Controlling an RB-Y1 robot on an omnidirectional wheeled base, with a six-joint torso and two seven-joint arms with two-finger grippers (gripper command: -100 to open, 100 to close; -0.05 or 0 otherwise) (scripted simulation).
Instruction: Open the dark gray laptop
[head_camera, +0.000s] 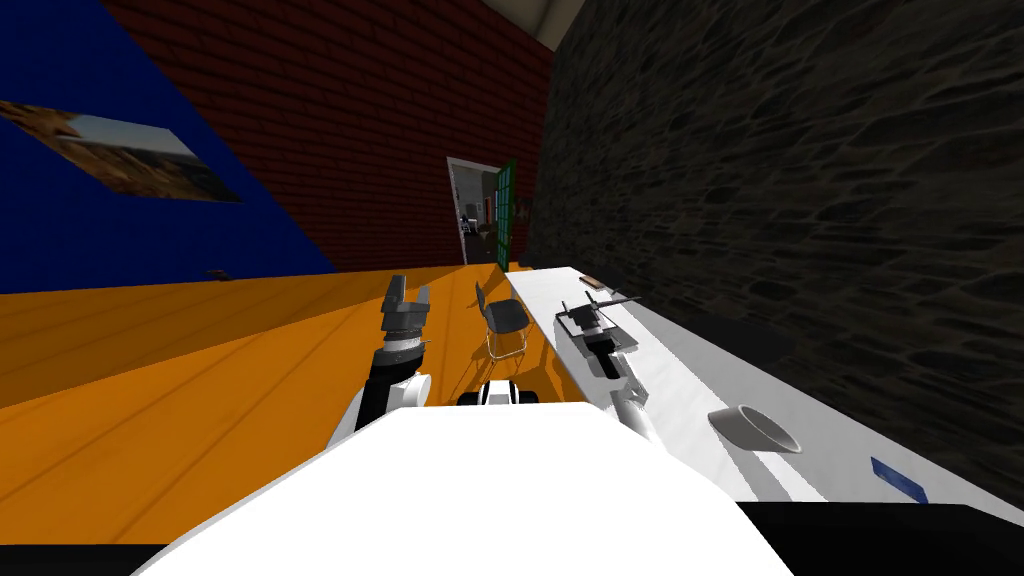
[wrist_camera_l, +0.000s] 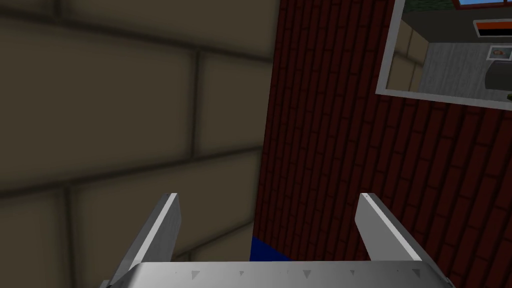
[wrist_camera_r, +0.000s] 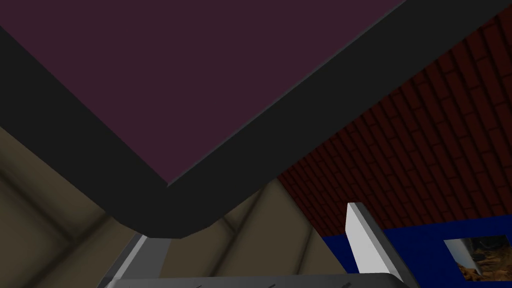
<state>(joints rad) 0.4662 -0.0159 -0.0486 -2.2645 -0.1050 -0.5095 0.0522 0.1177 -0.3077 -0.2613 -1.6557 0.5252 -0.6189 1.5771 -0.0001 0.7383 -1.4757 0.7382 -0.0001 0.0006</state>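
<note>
Both spread wide, right gripper (wrist_camera_r: 250, 225) at laptop (wrist_camera_r: 200, 90) lid corner, screen facing it, left gripper (head_camera: 410, 290) above floor (head_camera: 150, 400)

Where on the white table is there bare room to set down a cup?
Bare tabletop lies between the laptop and the bowl, toward the stone wall; a smaller patch sits between the bowl and the blue card. It is crowded around the laptop, where the right pincer is.

The white table (head_camera: 690, 390) carried 4 things: a brown flat piece (head_camera: 592, 282) farthest, then the dark laptop (head_camera: 582, 322), a grey bowl (head_camera: 755, 428) and a blue flat piece (head_camera: 898, 480).
</note>
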